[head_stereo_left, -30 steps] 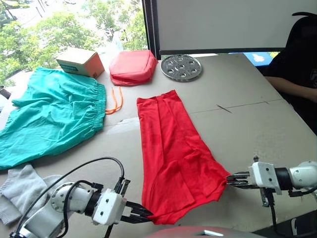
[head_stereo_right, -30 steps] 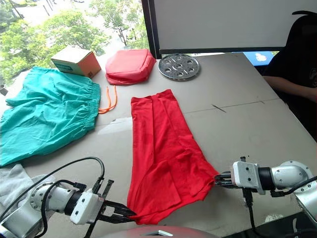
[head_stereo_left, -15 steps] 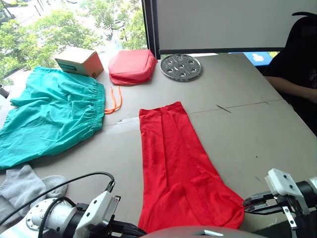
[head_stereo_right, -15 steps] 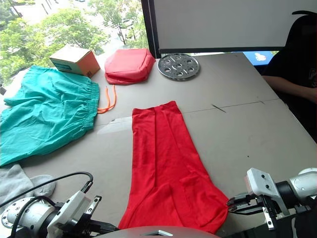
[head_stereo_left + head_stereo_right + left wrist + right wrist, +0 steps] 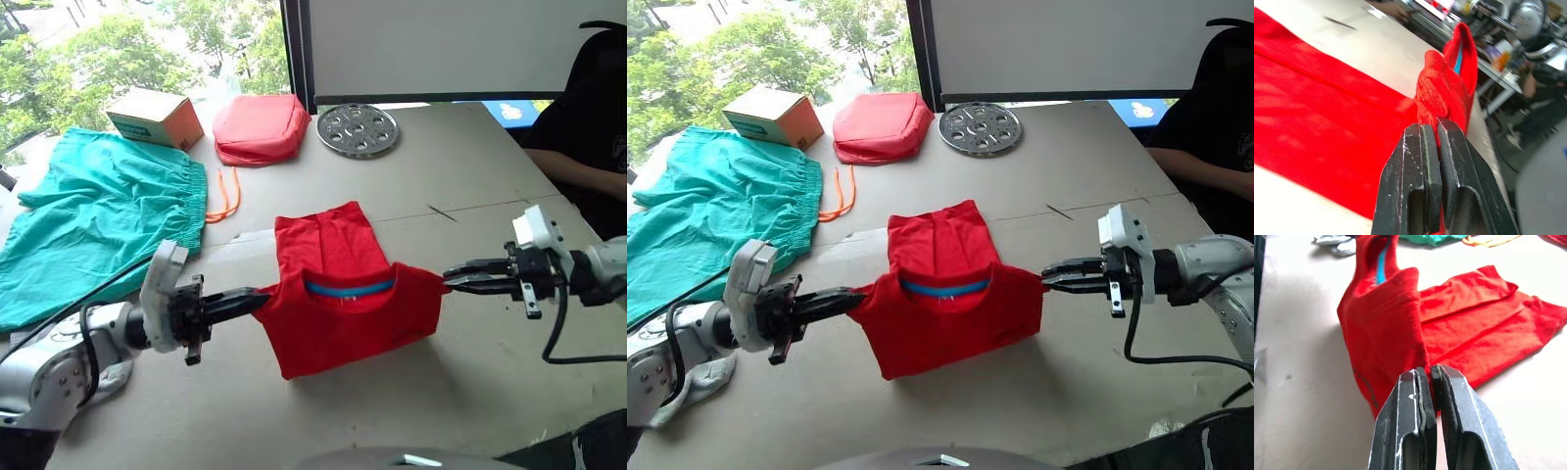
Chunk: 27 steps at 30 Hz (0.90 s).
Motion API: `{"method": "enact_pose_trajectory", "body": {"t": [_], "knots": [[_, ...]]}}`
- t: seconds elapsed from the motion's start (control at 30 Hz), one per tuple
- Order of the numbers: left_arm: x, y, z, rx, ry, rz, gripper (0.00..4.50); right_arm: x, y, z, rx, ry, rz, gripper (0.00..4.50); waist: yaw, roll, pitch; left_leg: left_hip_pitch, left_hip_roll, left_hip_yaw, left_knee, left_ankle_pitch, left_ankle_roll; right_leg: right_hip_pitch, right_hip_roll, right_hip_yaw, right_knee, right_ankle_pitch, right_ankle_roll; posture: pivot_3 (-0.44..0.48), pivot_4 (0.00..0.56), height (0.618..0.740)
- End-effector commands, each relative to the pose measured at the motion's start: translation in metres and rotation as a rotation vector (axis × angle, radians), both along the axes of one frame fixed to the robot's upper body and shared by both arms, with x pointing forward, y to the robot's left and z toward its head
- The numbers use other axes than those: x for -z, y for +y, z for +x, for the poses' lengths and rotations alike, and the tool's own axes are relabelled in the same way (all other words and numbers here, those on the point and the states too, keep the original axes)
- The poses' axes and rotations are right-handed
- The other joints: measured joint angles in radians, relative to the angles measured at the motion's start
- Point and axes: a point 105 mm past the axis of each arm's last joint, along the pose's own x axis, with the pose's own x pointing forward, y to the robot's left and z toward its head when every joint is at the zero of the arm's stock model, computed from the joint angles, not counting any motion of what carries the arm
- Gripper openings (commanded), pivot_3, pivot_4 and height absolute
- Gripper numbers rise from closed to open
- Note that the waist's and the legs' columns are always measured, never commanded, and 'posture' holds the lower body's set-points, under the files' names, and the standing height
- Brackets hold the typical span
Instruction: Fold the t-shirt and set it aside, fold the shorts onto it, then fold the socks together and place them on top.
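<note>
Folding the t-shirt (image 5: 343, 304) at frame centre, left gripper (image 5: 257, 298) and right gripper (image 5: 453, 282) each clamped on a raised corner, next laying that edge over the flat half on the table (image 5: 470, 176).

T-shirt (image 5: 338, 294) at the table (image 5: 490, 186) centre, its near end lifted between both grippers. Shorts (image 5: 98, 225) to its left. Box (image 5: 155, 118), pouch (image 5: 261, 129) and disc (image 5: 359, 130) lie behind.
</note>
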Motion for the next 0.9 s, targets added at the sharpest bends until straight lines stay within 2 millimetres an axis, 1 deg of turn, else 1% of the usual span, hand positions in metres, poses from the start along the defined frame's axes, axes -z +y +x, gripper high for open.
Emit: {"method": "enact_pose_trajectory", "body": {"t": [0.03, 0.1, 0.17, 0.3, 0.43, 0.5, 0.57, 0.67, 0.73, 0.83, 0.9], "knots": [[0.000, 0.013, 0.026, -0.133, 0.007, -0.026, 0.05, 0.005, 0.007, 0.040, 0.120, -0.019, -0.046, 0.01, -0.002, -0.001, 0.000, -0.001, 0.000, 0.000, 0.000, 0.000, 0.000, -0.001, 0.000, 0.000, -0.001, 0.000, 0.000, 0.000, 0.150, 0.740], [-0.002, 0.013, 0.033, -0.149, -0.007, -0.012, 0.05, 0.003, 0.018, 0.058, 0.146, -0.039, -0.054, 0.01, -0.003, -0.002, 0.000, -0.006, 0.000, -0.001, 0.000, 0.001, -0.001, -0.005, 0.000, 0.000, -0.001, 0.001, 0.000, 0.000, 0.150, 0.740], [-0.004, 0.011, 0.038, -0.164, -0.020, 0.006, 0.05, 0.001, 0.027, 0.079, 0.198, -0.041, -0.054, 0.01, -0.005, -0.001, 0.000, -0.006, -0.001, 0.001, 0.000, 0.001, -0.002, -0.006, -0.002, 0.000, -0.001, 0.001, -0.001, 0.000, 0.150, 0.740], [-0.011, 0.011, 0.053, -0.236, -0.046, -0.004, 0.05, -0.001, 0.037, 0.104, 0.261, -0.029, -0.050, 0.01, 0.000, -0.001, 0.000, -0.005, -0.001, 0.000, 0.000, 0.002, -0.002, -0.005, -0.001, -0.001, 0.000, 0.003, -0.004, 0.000, 0.150, 0.740], [-0.021, 0.017, 0.068, -0.310, -0.077, -0.008, 0.05, -0.003, 0.044, 0.118, 0.286, -0.043, -0.050, 0.01, 0.001, -0.002, -0.001, -0.006, -0.002, -0.002, 0.001, 0.002, -0.003, -0.005, -0.002, -0.001, 0.001, 0.003, -0.004, 0.000, 0.150, 0.740], [-0.024, 0.020, 0.073, -0.337, -0.085, -0.003, 0.05, -0.005, 0.046, 0.124, 0.302, -0.055, -0.044, 0.01, -0.002, -0.002, -0.001, -0.007, -0.003, -0.002, 0.001, 0.002, -0.003, -0.005, -0.002, -0.001, 0.001, 0.005, -0.001, 0.000, 0.150, 0.740], [-0.027, 0.023, 0.080, -0.366, -0.092, 0.007, 0.05, -0.008, 0.047, 0.133, 0.333, -0.067, -0.035, 0.01, -0.006, -0.001, 0.000, -0.007, -0.003, -0.001, 0.000, 0.004, -0.007, -0.006, -0.002, -0.001, 0.001, 0.005, 0.000, 0.000, 0.150, 0.740], [-0.022, 0.027, 0.095, -0.421, -0.072, 0.045, 0.05, -0.009, 0.048, 0.147, 0.389, -0.087, -0.039, 0.01, -0.012, -0.001, 0.000, -0.006, -0.003, -0.001, -0.001, 0.004, -0.007, -0.006, -0.002, -0.001, 0.001, 0.005, 0.000, 0.000, 0.150, 0.740], [-0.014, 0.027, 0.102, -0.437, -0.046, 0.100, 0.05, -0.006, 0.049, 0.152, 0.403, -0.086, -0.050, 0.01, -0.015, -0.001, 0.000, -0.006, -0.003, -0.001, -0.001, 0.004, -0.007, -0.006, -0.002, -0.002, 0.001, 0.005, 0.000, 0.000, 0.150, 0.740], [-0.001, 0.028, 0.109, -0.451, -0.014, 0.180, 0.05, -0.003, 0.053, 0.161, 0.425, -0.076, -0.052, 0.01, -0.022, -0.001, 0.000, -0.006, -0.004, 0.000, -0.001, 0.004, -0.007, -0.006, -0.002, -0.001, 0.001, 0.005, 0.000, 0.000, 0.150, 0.740], [0.009, 0.028, 0.109, -0.433, -0.009, 0.237, 0.05, 0.000, 0.056, 0.165, 0.432, -0.061, -0.056, 0.01, -0.028, -0.001, 0.000, -0.006, -0.004, 0.000, -0.001, 0.004, -0.007, -0.006, -0.002, -0.001, 0.002, 0.005, 0.000, 0.000, 0.150, 0.740]]}}
